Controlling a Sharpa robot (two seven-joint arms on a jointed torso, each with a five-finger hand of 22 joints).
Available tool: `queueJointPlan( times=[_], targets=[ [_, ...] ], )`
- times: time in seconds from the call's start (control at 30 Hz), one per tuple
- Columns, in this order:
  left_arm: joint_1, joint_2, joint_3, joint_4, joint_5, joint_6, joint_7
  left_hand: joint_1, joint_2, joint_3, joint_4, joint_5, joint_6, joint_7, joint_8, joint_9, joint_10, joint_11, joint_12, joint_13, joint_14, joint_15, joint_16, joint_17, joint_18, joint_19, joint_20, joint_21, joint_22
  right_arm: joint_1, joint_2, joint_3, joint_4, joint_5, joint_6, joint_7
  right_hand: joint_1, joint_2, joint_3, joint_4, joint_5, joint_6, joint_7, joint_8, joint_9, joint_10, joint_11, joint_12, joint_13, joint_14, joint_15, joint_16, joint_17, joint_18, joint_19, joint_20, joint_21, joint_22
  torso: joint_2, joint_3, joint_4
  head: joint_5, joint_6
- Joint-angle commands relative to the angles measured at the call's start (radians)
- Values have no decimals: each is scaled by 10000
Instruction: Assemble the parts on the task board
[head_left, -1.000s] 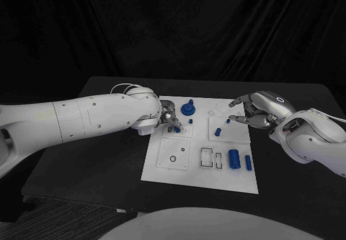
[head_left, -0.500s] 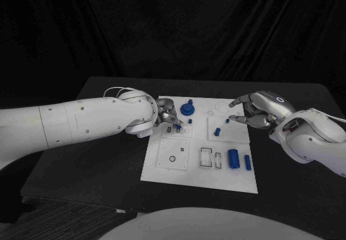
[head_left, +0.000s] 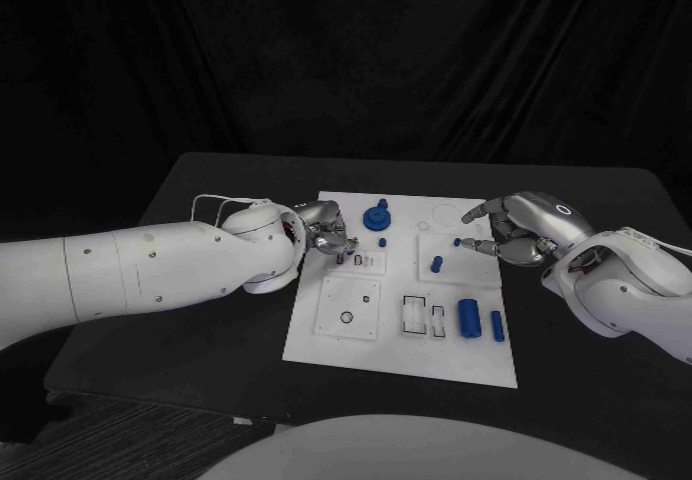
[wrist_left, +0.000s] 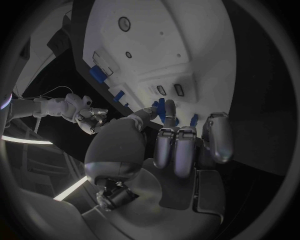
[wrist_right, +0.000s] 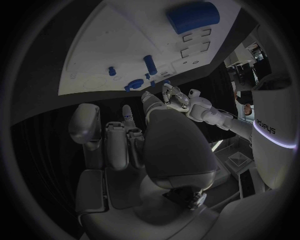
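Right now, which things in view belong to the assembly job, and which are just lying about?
Job:
task board
large blue cylinder
slim blue peg
short blue peg
blue knobbed part
left hand, at the board's small slots
right hand, over the board's far right edge

Lying about:
black table

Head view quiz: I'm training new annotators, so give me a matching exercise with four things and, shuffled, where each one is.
1. big blue cylinder
2. knobbed blue part
3. left robot hand
4. right robot hand

A. standing mid-way along the task board's far edge
B. at the board's right edge, far half
C. lying on the board's near right part
D. over the board's far left part

Pairs: 1-C; 2-A; 3-D; 4-B
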Motion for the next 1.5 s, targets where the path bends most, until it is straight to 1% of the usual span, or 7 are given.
queueJointPlan(
  times=[0.03, 0.27, 0.47, 0.57, 0.87, 1.13, 1.5],
  targets=[
    [-159, 118, 7, -95, -898, -879, 245, -65, 17, 598, -534, -34, -176, -91, 57, 15, 695, -24, -28, 2246, 1039, -18, 26, 2628, 105, 87, 13, 69, 882, -35, -32, 8, 18, -24, -247, -148, -9, 81, -25, -61, 60, 64, -2, 27, -16, 830, 61, -35, 2408, 587, 64, -35, 1076, 29, -78, -14, -22, 843, -17, 17, 26, -43, -2],
    [-379, 338, 7, -321, -1010, -1057, 332, -82, 45, 561, -441, -90, -171, -99, 78, 53, 713, -32, -15, 2259, 1039, -29, 26, 2628, 94, 139, 5, 104, 920, -47, -58, 8, 36, -24, -274, -153, -6, 78, -25, -65, 80, 65, 0, 26, -19, 826, 63, -40, 2404, 585, 66, -38, 1073, 31, -83, -14, -37, 840, -23, 3, 17, -72, -2],
    [-468, 445, 7, -388, -1035, -952, 337, -143, 50, 449, -279, -139, -149, -110, 98, 90, 742, -43, 10, 2285, 1039, -41, 26, 2628, 89, 175, -6, 114, 944, -52, -50, 8, 34, -24, -274, -154, -6, 78, -25, -65, 80, 65, 0, 26, -19, 826, 63, -40, 2404, 585, 66, -38, 1073, 31, -83, -14, -37, 840, -23, 0, -23, -20, -2],
    [-493, 468, 7, -385, -1040, -893, 336, -151, 51, 430, -255, -146, -138, -114, 103, 96, 743, -45, 10, 2284, 1039, -43, 26, 2628, 87, 183, -9, 117, 949, -55, -34, 8, 26, -24, -272, -151, -6, 78, -25, -65, 80, 65, 0, 26, -19, 826, 63, -40, 2404, 585, 66, -38, 1073, 31, -83, -14, -37, 840, -10, -9, -14, -24, -2],
    [-541, 481, 7, -352, -1044, -668, 360, -206, 6, 260, -85, -351, -112, -140, 96, 112, 741, -67, 2, 2277, 1039, -62, 26, 2628, 92, 190, -26, 86, 951, -65, -4, 8, 11, -24, -254, -144, -2, 75, -25, -69, 110, 68, 3, 26, -24, 834, 66, -32, 2413, 584, 68, -39, 1072, 33, -87, -12, -52, 837, 1, 4, 5, -21, -2],
    [-588, 494, 7, -356, -1045, -497, 355, -201, 11, 237, -56, -416, -107, -146, 91, 113, 743, -70, 5, 2280, 1039, -66, 26, 2628, 92, 191, -29, 80, 952, -73, 4, 8, 5, -24, -242, -142, -2, 75, -25, -69, 110, 68, 3, 26, -24, 834, 66, -32, 2413, 584, 68, -39, 1072, 33, -87, -12, -52, 837, 3, -3, 26, -25, -2],
    [-640, 445, 6, -289, -1045, -339, 327, -198, 13, 231, -49, -432, -102, -148, 92, 115, 735, -72, -5, 2269, 1039, -67, 26, 2628, 95, 184, -31, 70, 946, -77, 5, 8, 2, -24, -228, -147, -2, 75, -25, -69, 110, 68, 3, 26, -24, 834, 66, -32, 2413, 584, 68, -39, 1072, 33, -87, -12, -52, 837, -8, -6, 11, 2, -2]
  ],
)
